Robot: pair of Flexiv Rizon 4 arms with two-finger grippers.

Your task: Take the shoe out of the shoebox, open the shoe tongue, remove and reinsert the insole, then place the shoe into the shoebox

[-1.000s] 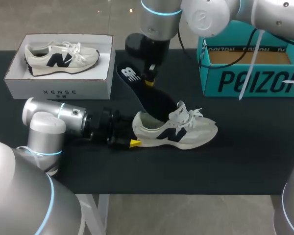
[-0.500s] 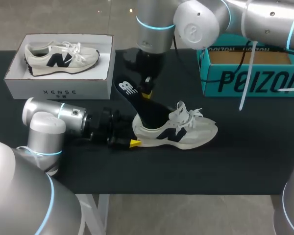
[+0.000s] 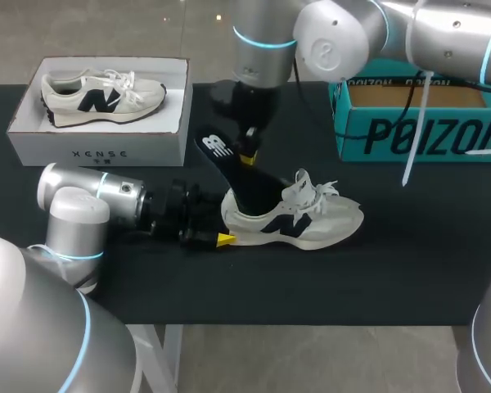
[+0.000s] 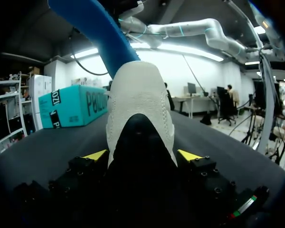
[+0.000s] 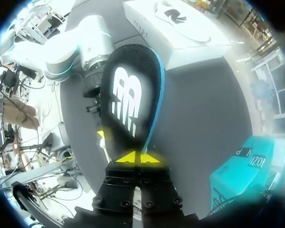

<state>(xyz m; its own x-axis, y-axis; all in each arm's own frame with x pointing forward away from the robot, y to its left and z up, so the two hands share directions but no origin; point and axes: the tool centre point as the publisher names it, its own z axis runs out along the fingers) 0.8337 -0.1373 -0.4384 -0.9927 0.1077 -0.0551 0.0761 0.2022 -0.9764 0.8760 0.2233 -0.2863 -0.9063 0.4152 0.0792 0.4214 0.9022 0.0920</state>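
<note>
A cream sneaker [image 3: 311, 219] with a dark logo lies on its sole on the black table, heel toward my left arm. My left gripper [image 3: 227, 226] has a yellow tip on each side of the heel and is shut on the sneaker [image 4: 140, 95]. A black insole [image 3: 217, 147] with a white logo slants out of the shoe's opening, its front end inside. My right gripper [image 3: 247, 157] comes down from above and is shut on the insole's edge. In the right wrist view its closed tips [image 5: 140, 158] pinch the insole [image 5: 130, 95]. The insole's blue underside [image 4: 95, 28] rises above the heel.
A white shoebox [image 3: 98, 151] at the back left holds a second sneaker [image 3: 102, 92]. A teal open box [image 3: 417, 135] stands at the back right. Bare black table lies in front of and to the right of the shoe.
My right arm has lowered the insole, sliding its front end down into the shoe's opening. The left arm and the shoe have stayed put.
</note>
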